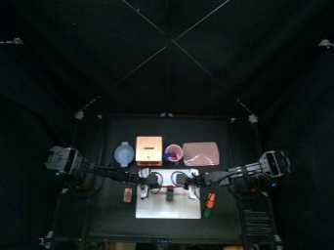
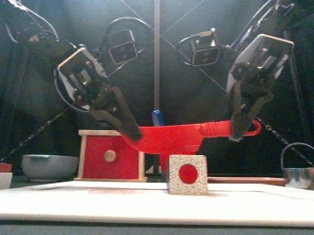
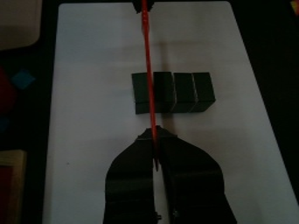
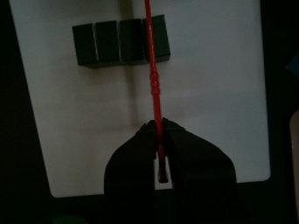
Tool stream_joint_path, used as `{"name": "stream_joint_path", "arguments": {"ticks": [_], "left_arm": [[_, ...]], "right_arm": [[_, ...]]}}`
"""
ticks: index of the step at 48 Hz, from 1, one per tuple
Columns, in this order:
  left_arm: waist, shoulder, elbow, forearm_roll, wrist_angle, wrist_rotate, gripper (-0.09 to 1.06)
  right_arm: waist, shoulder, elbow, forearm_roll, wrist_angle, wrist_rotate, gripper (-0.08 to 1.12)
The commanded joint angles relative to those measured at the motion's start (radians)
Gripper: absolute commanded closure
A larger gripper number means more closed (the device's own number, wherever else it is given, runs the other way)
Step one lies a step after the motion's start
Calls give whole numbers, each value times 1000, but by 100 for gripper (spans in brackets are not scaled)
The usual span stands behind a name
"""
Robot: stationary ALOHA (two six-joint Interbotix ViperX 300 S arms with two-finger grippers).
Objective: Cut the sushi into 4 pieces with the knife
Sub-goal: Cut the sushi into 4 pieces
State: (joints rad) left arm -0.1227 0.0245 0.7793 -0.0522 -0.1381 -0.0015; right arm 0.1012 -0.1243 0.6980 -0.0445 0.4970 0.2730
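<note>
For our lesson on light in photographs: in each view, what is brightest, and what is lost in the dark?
Top view: the white cutting board is brightest, the back curtain darkest. Front view: the board glows pale under the sushi roll. Both wrist views: the jaws are black silhouettes against the bright board, gripping the red knife.

Glossy red plastic knife (image 2: pixel 185 138); smooth, matt white cutting board (image 3: pixel 82 52); sushi roll (image 3: pixel 173 92) of matt dark green blocks; pale wooden box (image 2: pixel 98 161).
</note>
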Motion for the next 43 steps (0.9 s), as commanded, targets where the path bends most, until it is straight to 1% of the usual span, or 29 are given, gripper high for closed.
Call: {"name": "stream_joint_path", "arguments": {"ticks": [1,6,11,26,43], "left_arm": [[-8,6,-34,-2,-8,0,66],[-8,17,-48,-2,-8,2,66],[-6,25,-52,-2,-8,2,66],[-5,51,-52,-5,-3,0,66],[-9,64,-46,-18,0,0,66]], "right_arm": [[-11,-12,0,-3,-3,2,76],[-14,-9,15,-5,-3,3,76],[-14,-5,29,-5,-6,3,76],[-9,15,23,-5,-15,3,76],[-6,37,6,-6,-17,2,76]]}}
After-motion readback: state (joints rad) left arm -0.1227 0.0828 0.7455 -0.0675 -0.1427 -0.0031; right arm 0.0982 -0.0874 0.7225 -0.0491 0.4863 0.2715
